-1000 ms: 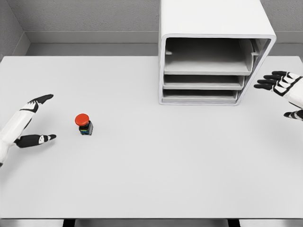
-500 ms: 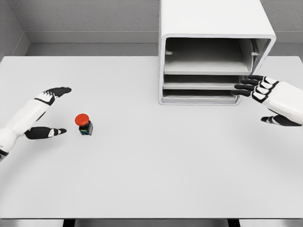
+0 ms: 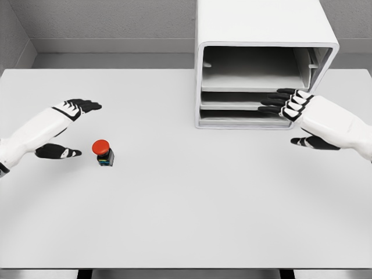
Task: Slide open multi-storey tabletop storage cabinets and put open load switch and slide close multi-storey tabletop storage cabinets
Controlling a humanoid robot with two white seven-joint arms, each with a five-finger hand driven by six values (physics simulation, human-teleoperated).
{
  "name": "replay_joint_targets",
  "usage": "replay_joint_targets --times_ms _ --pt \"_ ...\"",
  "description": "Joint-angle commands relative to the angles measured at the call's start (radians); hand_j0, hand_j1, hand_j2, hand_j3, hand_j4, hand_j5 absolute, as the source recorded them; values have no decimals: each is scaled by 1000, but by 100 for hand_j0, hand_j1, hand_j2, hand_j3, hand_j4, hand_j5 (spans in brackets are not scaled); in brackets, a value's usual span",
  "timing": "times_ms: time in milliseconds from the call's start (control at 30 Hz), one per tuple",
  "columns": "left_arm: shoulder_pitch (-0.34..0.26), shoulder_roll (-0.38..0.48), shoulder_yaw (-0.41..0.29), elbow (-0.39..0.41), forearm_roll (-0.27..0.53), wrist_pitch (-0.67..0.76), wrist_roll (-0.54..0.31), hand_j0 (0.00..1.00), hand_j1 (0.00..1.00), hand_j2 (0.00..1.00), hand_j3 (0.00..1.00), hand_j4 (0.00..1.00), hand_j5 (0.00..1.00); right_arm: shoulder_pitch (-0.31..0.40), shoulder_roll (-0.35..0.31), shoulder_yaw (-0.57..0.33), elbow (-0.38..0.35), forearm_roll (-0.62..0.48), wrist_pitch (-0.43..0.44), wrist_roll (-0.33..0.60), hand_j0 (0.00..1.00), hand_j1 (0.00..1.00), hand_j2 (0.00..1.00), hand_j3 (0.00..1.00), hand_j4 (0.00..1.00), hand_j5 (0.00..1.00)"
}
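Step in hand: opening the storage cabinet (image 3: 261, 35) at the table's (image 3: 186, 221) far edge.

Right hand (image 3: 302, 113): released, fingers extended, tips at the front of the middle and lower trays (image 3: 244, 104); I judge I must hook a tray lip next, then pull.

Left hand (image 3: 61, 128): released, thumb and fingers spread, beside the load switch (image 3: 103, 152), apart from it, toward the left edge.

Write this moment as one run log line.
left hand: open, beside switch | right hand: open, at cabinet lower trays | switch: on table
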Motion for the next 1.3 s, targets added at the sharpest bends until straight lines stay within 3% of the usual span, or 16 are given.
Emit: replay_joint_targets --times_ms 0,33,133,167,400,800,1267 --pt "3 -22 0 -20 -41 3 -1 100 100 100 100 100 100 0 19 11 2 -9 0 19 83 83 83 83 83 83" --pt "5 -20 1 -20 -41 3 -1 100 100 100 100 100 100 -2 25 11 2 -7 0 19 83 83 83 83 83 83" --pt "25 -10 -10 -24 -47 3 -1 100 100 100 100 100 100 -35 58 11 4 -10 0 78 69 69 69 69 69 69" --pt "31 -8 -10 -40 -83 3 -1 100 100 100 100 100 100 -46 58 11 5 -10 0 79 63 63 63 63 63 63" --pt "49 -20 -23 -55 -221 3 -1 100 100 100 100 100 100 -97 105 9 28 -10 0 92 66 66 66 66 66 66" --pt "26 -14 -94 -51 -251 3 -1 100 100 100 100 100 100 -224 219 74 197 -9 0 93 68 68 68 68 68 68" --pt "-2 -8 -131 -44 -262 3 -1 100 100 100 100 100 100 -265 283 89 228 -9 0 95 68 68 68 68 68 68"
